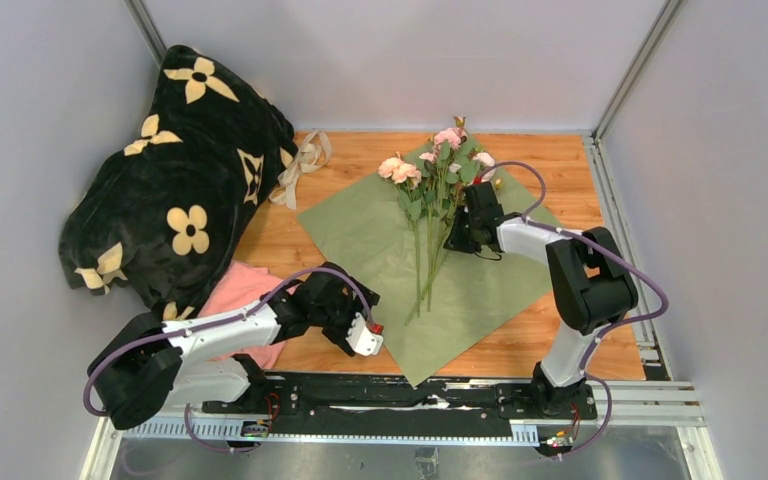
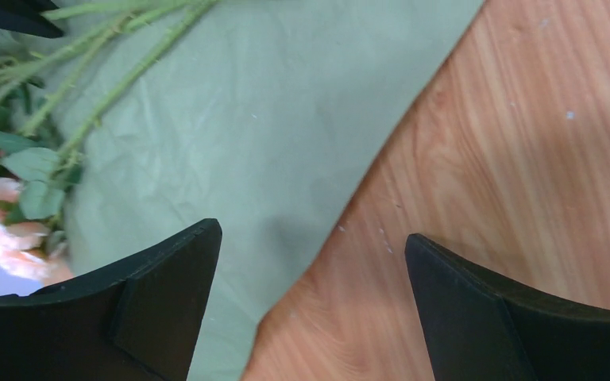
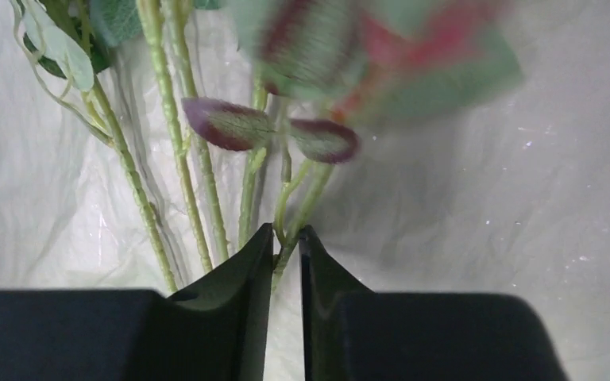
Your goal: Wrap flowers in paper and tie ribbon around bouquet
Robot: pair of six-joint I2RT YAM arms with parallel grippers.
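Flowers (image 1: 430,190): a bunch of pink and cream roses lying on the paper. The heads are at the far end and the long thin stems run toward the near side. In the right wrist view the stems (image 3: 198,159) lie flat on the sheet with leaves above them.
Paper (image 1: 480,290): a large sheet spread flat on the table, olive green side up. It is turned so that one corner points near and one points far.
Right gripper (image 1: 452,243): down on the stems about halfway along the bunch, on its right side. In its own view (image 3: 286,246) the two fingers are drawn almost together, with one thin green stem pinched in the narrow slit between them.
Left gripper (image 1: 362,336): at the near left edge of the paper. In its own view (image 2: 310,262) the fingers stand wide apart and hold nothing. Below the gap are the paper's edge (image 2: 270,119) and bare wood (image 2: 524,159).
Ribbon (image 1: 300,165): a loose cream heap at the far left of the table, touching the blanket's edge and lying apart from the paper.
Blanket (image 1: 180,190): black with cream flower prints, bunched in the far left corner.
Pink cloth (image 1: 240,290): at the near left, partly under the left arm.
Table (image 1: 550,160): wood-grain top.
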